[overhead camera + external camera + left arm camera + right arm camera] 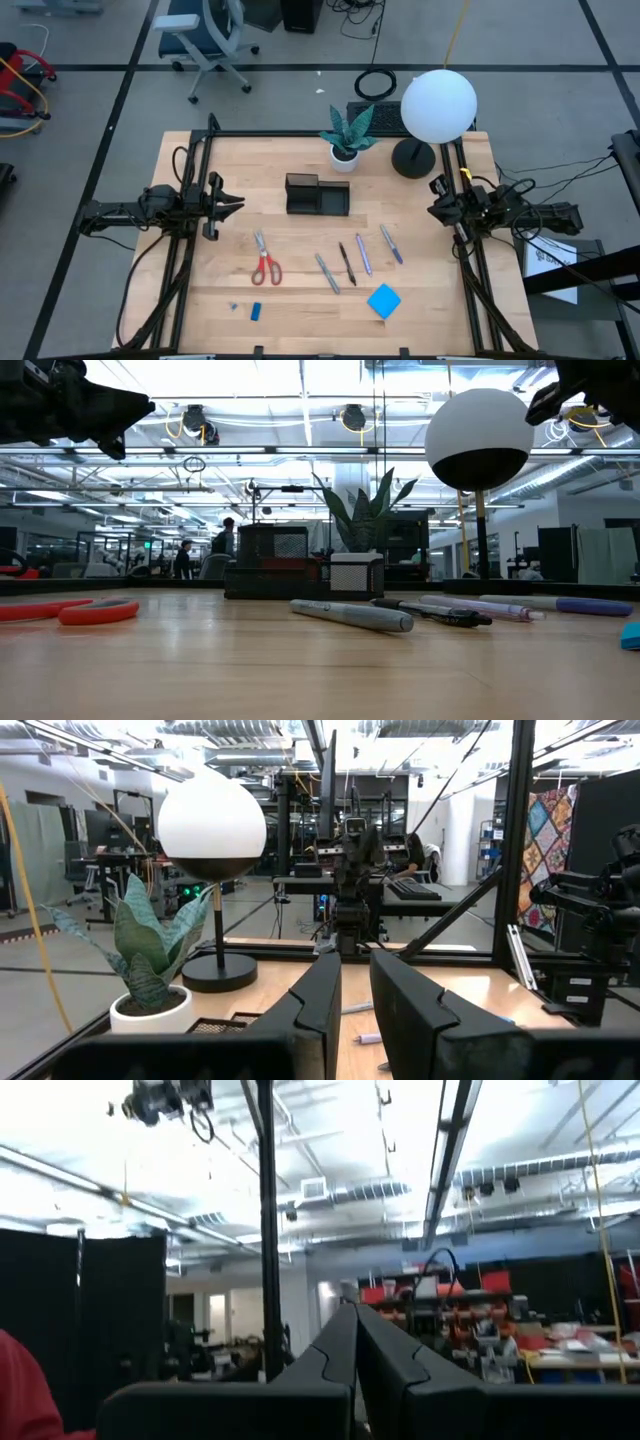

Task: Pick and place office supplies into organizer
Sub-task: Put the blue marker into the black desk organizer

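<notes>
The red-handled scissors (265, 262) lie flat on the table's near left part. Several slim pens (347, 263) lie side by side to their right. The bright blue square pad (384, 301) rests near the near edge, and the small blue eraser-like piece (256, 311) lies below the scissors. The black organizer (317, 195) stands mid-table. My left gripper (238, 205) hovers left of the organizer with a narrow gap between its fingers (355, 965). My right gripper (432, 210) hangs at the table's right side, shut (355, 1315). Both are raised well above the table.
A white pot with a plant (346, 140) stands just behind the organizer. A lamp with a white globe (438, 105) and a dark round base (412, 158) stands at the far right. A tiny speck (235, 307) lies beside the eraser piece. Black frame rails (470, 280) run along both table sides.
</notes>
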`<control>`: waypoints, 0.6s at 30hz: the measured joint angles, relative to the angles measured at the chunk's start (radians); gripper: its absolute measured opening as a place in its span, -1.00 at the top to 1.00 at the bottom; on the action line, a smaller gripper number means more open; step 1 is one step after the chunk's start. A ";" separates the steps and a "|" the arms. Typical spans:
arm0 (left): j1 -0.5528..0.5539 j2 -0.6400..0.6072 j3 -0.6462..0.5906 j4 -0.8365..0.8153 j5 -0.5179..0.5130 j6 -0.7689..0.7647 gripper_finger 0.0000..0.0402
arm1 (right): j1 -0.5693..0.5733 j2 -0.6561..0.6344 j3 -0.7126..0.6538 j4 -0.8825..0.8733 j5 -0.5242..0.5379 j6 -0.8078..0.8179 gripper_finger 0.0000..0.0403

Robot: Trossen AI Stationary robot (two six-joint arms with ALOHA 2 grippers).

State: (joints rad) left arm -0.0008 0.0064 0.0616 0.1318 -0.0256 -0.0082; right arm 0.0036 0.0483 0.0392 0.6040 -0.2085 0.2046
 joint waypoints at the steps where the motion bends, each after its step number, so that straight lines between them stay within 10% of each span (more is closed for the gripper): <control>1: 0.000 0.000 0.000 0.000 -0.001 0.000 0.67 | 0.000 0.000 0.008 -0.003 0.000 0.004 1.00; 18: 0.000 0.000 0.000 0.000 -0.001 0.000 0.67 | 0.000 0.238 0.394 -0.394 0.000 0.004 1.00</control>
State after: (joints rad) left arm -0.0006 0.0063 0.0616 0.1318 -0.0269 -0.0082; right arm 0.0036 0.2866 0.4332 0.2097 -0.2080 0.2087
